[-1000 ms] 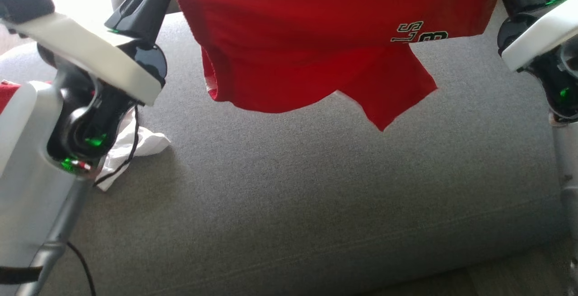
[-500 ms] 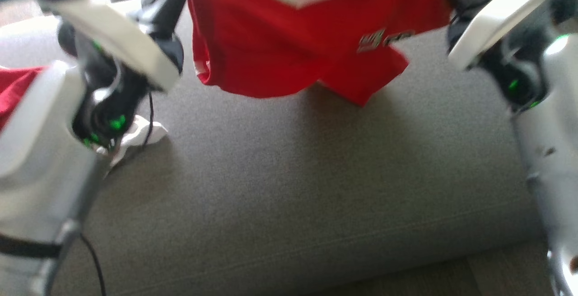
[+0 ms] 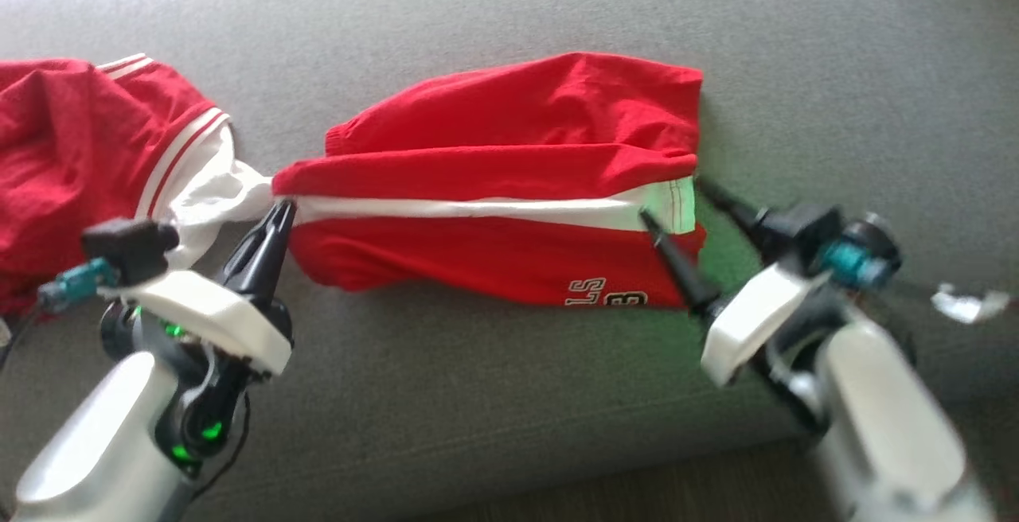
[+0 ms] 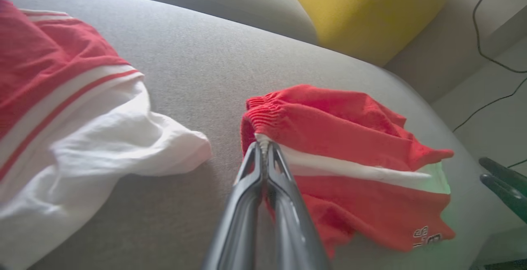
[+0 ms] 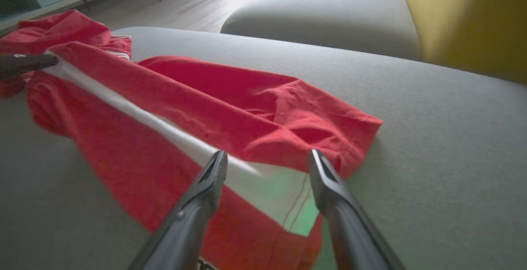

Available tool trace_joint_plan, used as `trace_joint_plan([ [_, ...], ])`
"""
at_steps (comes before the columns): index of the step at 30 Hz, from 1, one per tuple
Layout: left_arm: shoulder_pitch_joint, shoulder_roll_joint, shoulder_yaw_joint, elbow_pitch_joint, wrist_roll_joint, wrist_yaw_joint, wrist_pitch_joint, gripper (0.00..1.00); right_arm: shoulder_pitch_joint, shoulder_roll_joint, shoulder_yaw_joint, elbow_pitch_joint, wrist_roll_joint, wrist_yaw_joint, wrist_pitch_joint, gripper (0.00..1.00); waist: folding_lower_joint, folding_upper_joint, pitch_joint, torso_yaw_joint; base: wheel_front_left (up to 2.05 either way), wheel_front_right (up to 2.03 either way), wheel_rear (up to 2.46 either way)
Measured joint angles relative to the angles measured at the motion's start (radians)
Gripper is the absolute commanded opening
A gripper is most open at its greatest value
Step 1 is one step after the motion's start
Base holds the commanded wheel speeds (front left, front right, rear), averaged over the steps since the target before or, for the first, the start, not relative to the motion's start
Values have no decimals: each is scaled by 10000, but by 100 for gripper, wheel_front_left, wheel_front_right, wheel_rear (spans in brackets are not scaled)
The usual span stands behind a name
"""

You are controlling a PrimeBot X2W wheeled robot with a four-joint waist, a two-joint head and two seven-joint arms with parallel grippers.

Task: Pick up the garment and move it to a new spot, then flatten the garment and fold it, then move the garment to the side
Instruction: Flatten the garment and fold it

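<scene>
Pinching the gathered waistband (image 4: 263,111) of the red shorts (image 3: 509,112), the left gripper (image 3: 280,208) has its jaws pressed together on the cloth right where the white stripe (image 3: 478,209) begins, so that end of the shorts sits between the fingertips and is drawn to a slight point. At the opposite end the right gripper (image 3: 673,200) has its jaws spread wide and holds nothing. The hem end of the stripe, tinted by a green glow, lies between its two fingers: one finger crosses above the lower red corner of the leg, and the other reaches along the outer edge of the hem. Whether either tip touches the cloth cannot be told. Between the two grippers the shorts lie stretched sideways on the grey sofa cushion (image 3: 478,403), the stripe running nearly straight from one gripper to the other, with a rumpled red fold on the far side of it and a flatter red panel on the near side. That near panel carries white-and-black lettering (image 3: 605,295) close to the right gripper. Just beyond the left gripper, past the waistband, a second red and white garment (image 3: 80,148) lies bunched on the same cushion, its white part near the shorts but apart from them. Farther back a yellow cushion (image 4: 362,6) rests against the sofa.
</scene>
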Motion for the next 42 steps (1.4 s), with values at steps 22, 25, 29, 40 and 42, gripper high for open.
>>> trace_joint_plan([
  [22, 341, -132, 318, 665, 165, 270, -909, 0, 637, 1003, -1266, 71, 577, 0, -102, 98, 0, 0, 576, -118, 0, 0, 0],
  [25, 334, -150, 286, 677, 221, 270, -907, 0, 240, 1003, -1172, 602, 886, 0, -142, 82, 0, 0, 580, -83, 0, 0, 0],
  [29, 296, -174, 222, 685, 313, 268, -894, 0, -354, 1003, -865, 1499, 1534, 0, -276, 85, 0, 0, 610, 21, 0, 0, 0],
  [40, 69, -230, 15, 671, 385, 270, -811, 0, -817, 999, -245, 2640, 2324, 0, -508, 0, -1, 0, 478, 212, 0, 0, 0],
  [42, 69, -245, 15, 671, 385, 268, -813, 0, -817, 999, -284, 2629, 2320, 0, -610, 0, -1, 0, 391, 214, 0, 0, 0],
])
